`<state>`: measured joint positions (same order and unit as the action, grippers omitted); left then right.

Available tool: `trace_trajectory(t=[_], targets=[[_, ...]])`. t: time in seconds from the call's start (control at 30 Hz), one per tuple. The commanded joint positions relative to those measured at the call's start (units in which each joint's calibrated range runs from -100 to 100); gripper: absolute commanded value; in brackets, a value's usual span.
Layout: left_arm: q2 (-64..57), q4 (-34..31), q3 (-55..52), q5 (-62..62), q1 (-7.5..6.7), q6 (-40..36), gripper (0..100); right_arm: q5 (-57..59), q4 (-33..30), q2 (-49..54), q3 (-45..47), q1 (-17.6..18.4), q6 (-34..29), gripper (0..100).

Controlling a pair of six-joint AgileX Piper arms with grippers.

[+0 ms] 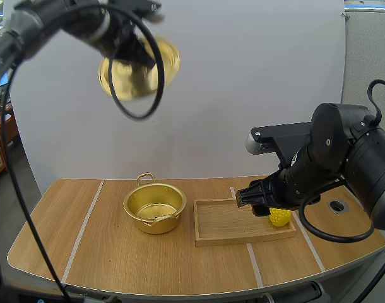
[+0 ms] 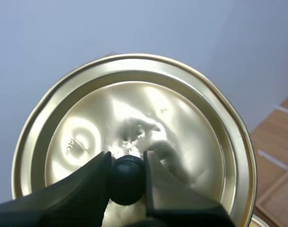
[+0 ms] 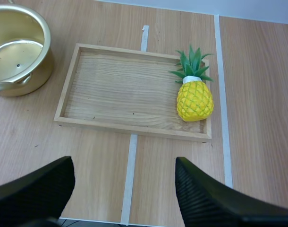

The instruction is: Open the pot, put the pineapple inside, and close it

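Pineapple [image 3: 194, 97] lies on its side in the wooden tray [image 3: 115, 124], at the end away from the pot [image 1: 156, 224]. Pot stands open on the tabletop [image 1: 85, 246], just beside the tray. Right jaws wide apart and empty, above the tray's pineapple end. Lid [image 2: 182, 123] is up in the air, well above the tabletop. Left jaws pinch its black knob [image 2: 127, 182].
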<state>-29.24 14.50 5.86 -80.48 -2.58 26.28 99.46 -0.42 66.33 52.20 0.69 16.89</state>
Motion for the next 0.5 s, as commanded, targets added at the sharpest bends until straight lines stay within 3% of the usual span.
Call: trace_trajectory(t=[0.0, 0.23, 0.47], targets=[[-0.54, -0.67, 10.10, 1.81, -0.11, -0.42, 0, -1.16, -0.40, 0.17, -0.58, -0.16, 0.23, 100], [-0.26, -0.67, 21.08, 11.09, -0.11, -1.57, 0, -1.87, -0.40, 0.17, -0.58, -0.16, 0.23, 100], [-0.26, -0.67, 24.88, 21.42, -0.11, -4.86, 0, -4.86, -0.82, 0.17, -0.58, -0.16, -0.10, 100]])
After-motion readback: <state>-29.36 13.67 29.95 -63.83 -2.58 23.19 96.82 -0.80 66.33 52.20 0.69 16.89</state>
